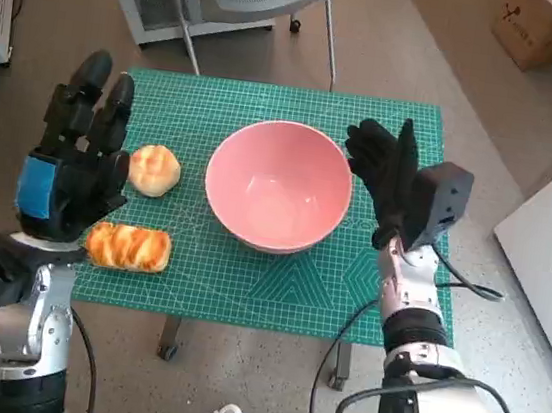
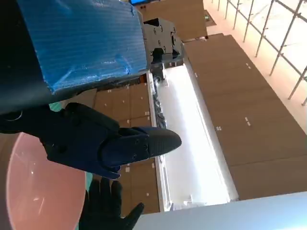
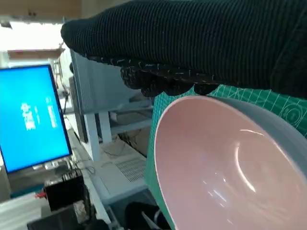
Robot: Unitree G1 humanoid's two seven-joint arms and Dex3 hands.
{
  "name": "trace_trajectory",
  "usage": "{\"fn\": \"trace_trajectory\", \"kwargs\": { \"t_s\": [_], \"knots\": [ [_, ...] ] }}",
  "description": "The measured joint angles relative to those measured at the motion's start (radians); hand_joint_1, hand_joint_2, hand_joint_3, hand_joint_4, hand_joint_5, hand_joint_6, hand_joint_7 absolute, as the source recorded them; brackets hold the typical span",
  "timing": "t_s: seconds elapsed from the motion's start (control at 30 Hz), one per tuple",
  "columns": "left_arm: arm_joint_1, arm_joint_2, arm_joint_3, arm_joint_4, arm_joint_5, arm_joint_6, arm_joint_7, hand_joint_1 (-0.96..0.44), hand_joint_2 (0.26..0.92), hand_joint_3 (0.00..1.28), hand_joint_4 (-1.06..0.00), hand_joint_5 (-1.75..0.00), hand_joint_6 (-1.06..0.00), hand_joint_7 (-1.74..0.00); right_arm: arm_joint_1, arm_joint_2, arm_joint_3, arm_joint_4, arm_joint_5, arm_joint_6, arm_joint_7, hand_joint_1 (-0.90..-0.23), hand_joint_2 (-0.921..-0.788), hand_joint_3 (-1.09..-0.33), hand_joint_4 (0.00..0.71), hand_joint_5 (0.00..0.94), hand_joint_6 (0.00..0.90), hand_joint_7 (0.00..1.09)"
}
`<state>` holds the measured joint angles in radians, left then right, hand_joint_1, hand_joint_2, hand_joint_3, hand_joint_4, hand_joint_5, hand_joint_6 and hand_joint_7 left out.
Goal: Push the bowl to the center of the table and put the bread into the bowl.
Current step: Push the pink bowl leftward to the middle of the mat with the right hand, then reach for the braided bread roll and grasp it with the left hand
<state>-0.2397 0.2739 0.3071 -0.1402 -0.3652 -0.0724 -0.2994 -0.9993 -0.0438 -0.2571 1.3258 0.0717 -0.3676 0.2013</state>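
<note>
While bowl (image 1: 278, 187) sits near mat center, push looks done | right hand (image 1: 386, 170) just beside its rim, fingers spread, grasping nothing | left hand (image 1: 76, 157) raised, empty | bread (image 1: 128, 246) and round bun (image 1: 154, 169) lie left of bowl, not yet in.

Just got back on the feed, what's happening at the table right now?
The pink bowl sits empty near the middle of the green mat. The right hand is up against the bowl's right rim, fingers apart, holding nothing. The left hand hangs open at the mat's left edge, beside the round bun and the braided bread. Neither piece of bread has gone into the bowl yet.
</note>
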Motion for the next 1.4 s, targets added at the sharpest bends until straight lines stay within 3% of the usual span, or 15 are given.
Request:
{"fn": "trace_trajectory", "kwargs": {
  "t_s": [0.23, 0.4, 0.6, 0.73, 0.87, 1.0, 1.07, 1.27, 1.4],
  "knots": [
    [0.028, 0.004, 0.016, -0.015, 0.0, 0.0, 0.002, -0.68, 0.921, 0.48, -0.08, -0.01, 0.0, -0.4, -0.02, -0.035, -0.002, -0.018, 0.002, -0.035, 0.023, -0.636, -0.921, -0.826, 0.204, 0.003, 0.333, 0.04],
    [0.039, 0.016, 0.028, -0.028, 0.0, 0.0, -0.001, -0.67, 0.921, 0.49, -0.07, -0.01, 0.0, -0.35, -0.042, -0.059, -0.016, -0.054, 0.02, -0.152, 0.079, -0.656, -0.921, -0.772, 0.215, 0.007, 0.339, 0.04],
    [0.048, 0.056, 0.049, -0.032, 0.019, -0.005, -0.008, -0.67, 0.921, 0.47, -0.08, -0.01, 0.0, -0.35, -0.057, -0.063, -0.055, -0.109, 0.1, -0.327, 0.233, -0.679, -0.921, -0.697, 0.24, 0.013, 0.352, 0.04],
    [0.069, 0.119, 0.062, -0.05, 0.106, -0.012, -0.005, -0.65, 0.921, 0.32, -0.09, -0.01, 0.0, -0.39, -0.058, -0.06, -0.075, -0.14, 0.163, -0.383, 0.338, -0.674, -0.921, -0.671, 0.256, 0.016, 0.366, 0.05],
    [0.118, 0.213, 0.07, -0.117, 0.261, 0.006, 0.005, -0.58, 0.875, 0.18, -0.08, 0.0, 0.0, -0.4, -0.058, -0.06, -0.077, -0.168, 0.194, -0.413, 0.398, -0.675, -0.921, -0.662, 0.261, 0.016, 0.369, 0.04],
    [0.184, 0.318, 0.081, -0.235, 0.428, 0.112, -0.006, -0.45, 0.757, 0.06, -0.09, 0.0, -0.07, -0.33, -0.056, -0.061, -0.075, -0.192, 0.209, -0.419, 0.436, -0.683, -0.921, -0.642, 0.265, 0.013, 0.371, 0.04],
    [0.211, 0.37, 0.079, -0.306, 0.511, 0.197, -0.031, -0.26, 0.692, 0.03, -0.09, 0.0, -0.13, -0.25, -0.054, -0.061, -0.074, -0.203, 0.216, -0.419, 0.451, -0.681, -0.921, -0.633, 0.266, 0.012, 0.373, 0.04],
    [0.244, 0.503, 0.038, -0.468, 0.64, 0.449, -0.167, 0.13, 0.679, 0.02, -0.04, 0.0, -0.22, -0.09, -0.046, -0.06, -0.07, -0.221, 0.238, -0.419, 0.472, -0.681, -0.921, -0.626, 0.266, 0.008, 0.375, 0.04],
    [0.24, 0.581, -0.033, -0.543, 0.646, 0.619, -0.284, 0.2, 0.688, 0.02, -0.02, 0.0, -0.23, -0.06, -0.046, -0.058, -0.064, -0.222, 0.239, -0.419, 0.477, -0.682, -0.921, -0.625, 0.266, 0.007, 0.376, 0.04]
  ]
}}
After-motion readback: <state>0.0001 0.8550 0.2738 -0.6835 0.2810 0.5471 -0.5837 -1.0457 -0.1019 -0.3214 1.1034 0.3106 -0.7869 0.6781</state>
